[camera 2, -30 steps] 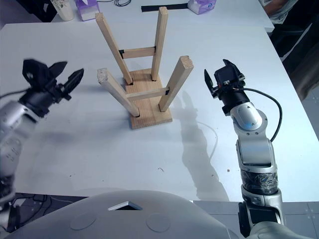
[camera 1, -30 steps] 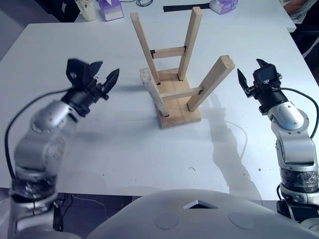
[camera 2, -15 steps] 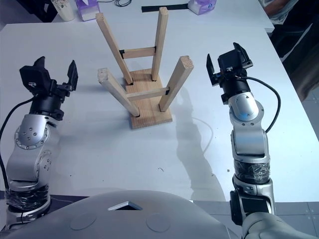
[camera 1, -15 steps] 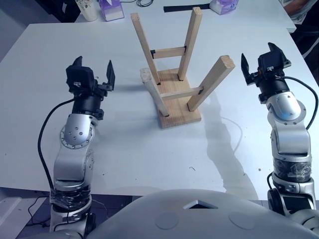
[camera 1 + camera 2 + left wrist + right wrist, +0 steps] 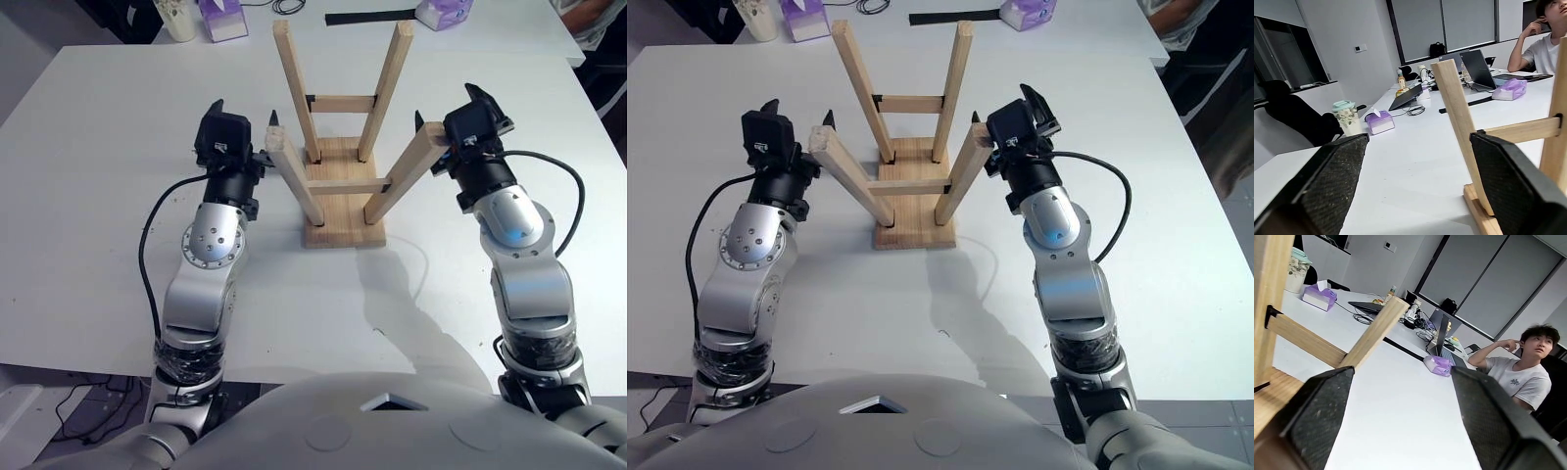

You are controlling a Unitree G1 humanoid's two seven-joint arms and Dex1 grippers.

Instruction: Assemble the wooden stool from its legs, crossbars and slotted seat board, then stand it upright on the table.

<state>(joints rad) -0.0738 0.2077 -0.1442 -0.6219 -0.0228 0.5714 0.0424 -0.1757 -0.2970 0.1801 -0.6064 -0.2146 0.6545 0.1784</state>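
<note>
The white table (image 5: 294,313) is broad and matte, and the thin shadow of a cable (image 5: 423,266) curls on it beside the right arm. Just past that, at the table's middle, the pale wooden stool (image 5: 343,184) rests upside down, with its flat seat board (image 5: 343,231) on the tabletop and four square legs pointing up. The near left leg (image 5: 297,186) and near right leg (image 5: 404,178) splay outward (the two far legs stand straighter), and one crossbar (image 5: 345,184) joins the near pair. A second crossbar (image 5: 343,103) joins the far pair.

The left gripper (image 5: 245,111) hangs level with the top of the near left leg, fingers spread, one finger (image 5: 273,117) just beside the leg's end. Whether it touches cannot be told. The right gripper (image 5: 450,108) is level with the top of the near right leg, also spread wide, with nothing pinched between its pads.

At the table's far edge stand a lidded patterned cup (image 5: 1347,117) and a purple tissue box (image 5: 1378,121), with a second purple tissue box (image 5: 1511,89) and a black strip (image 5: 367,18) farther along. Beyond lie open laptops (image 5: 1405,98) and a black office chair (image 5: 1293,115). The room ends in grey walls and dark-framed window panels (image 5: 1449,22).
</note>
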